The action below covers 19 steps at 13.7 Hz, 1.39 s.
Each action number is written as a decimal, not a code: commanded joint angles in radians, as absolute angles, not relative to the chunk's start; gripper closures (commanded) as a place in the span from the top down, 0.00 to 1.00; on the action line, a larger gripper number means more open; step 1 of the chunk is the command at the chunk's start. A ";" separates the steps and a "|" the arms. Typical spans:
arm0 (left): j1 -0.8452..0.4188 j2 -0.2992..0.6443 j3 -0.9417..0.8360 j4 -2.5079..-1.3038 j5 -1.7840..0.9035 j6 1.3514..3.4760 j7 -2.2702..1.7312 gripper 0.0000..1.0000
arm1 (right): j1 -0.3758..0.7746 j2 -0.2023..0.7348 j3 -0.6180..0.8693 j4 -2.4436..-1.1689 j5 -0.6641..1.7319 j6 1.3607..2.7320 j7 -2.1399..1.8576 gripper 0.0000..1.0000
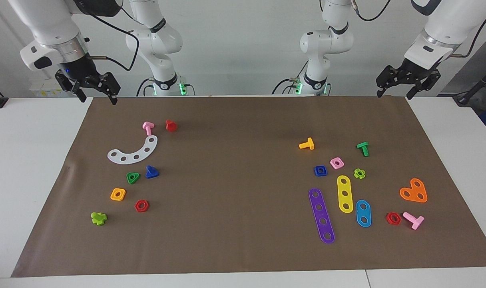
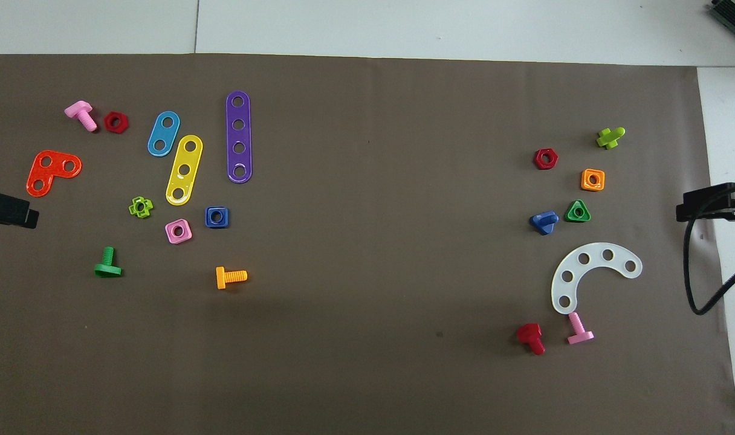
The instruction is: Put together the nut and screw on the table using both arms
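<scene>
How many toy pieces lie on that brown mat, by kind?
Bolts: 7 (blue screw, red bolt, orange bolt, green bolt, lime bolt, pink bolts)
Nuts: 7 (blue nut, pink nut, orange nut, green nut, lime nut, red nuts)
Holed plates: 5 (white plate, yellow plate, purple plate, blue plate, orange plate)
Total: 19
</scene>
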<state>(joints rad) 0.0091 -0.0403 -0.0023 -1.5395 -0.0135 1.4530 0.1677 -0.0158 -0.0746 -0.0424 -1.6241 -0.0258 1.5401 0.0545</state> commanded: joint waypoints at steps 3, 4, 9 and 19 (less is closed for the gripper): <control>0.017 -0.057 -0.003 -1.557 -0.023 1.445 0.172 1.00 | -0.015 -0.094 -0.044 -1.638 -0.015 1.548 0.041 1.00; 0.017 -0.058 -0.003 -1.557 -0.023 1.447 0.172 1.00 | -0.015 -0.094 -0.044 -1.641 -0.015 1.551 0.043 1.00; 0.017 -0.058 -0.003 -1.557 -0.021 1.445 0.172 1.00 | -0.015 -0.095 -0.044 -1.651 -0.017 1.591 0.023 1.00; 0.017 -0.058 -0.003 -1.557 -0.021 1.445 0.172 1.00 | -0.015 -0.094 -0.044 -1.647 -0.015 1.554 0.002 1.00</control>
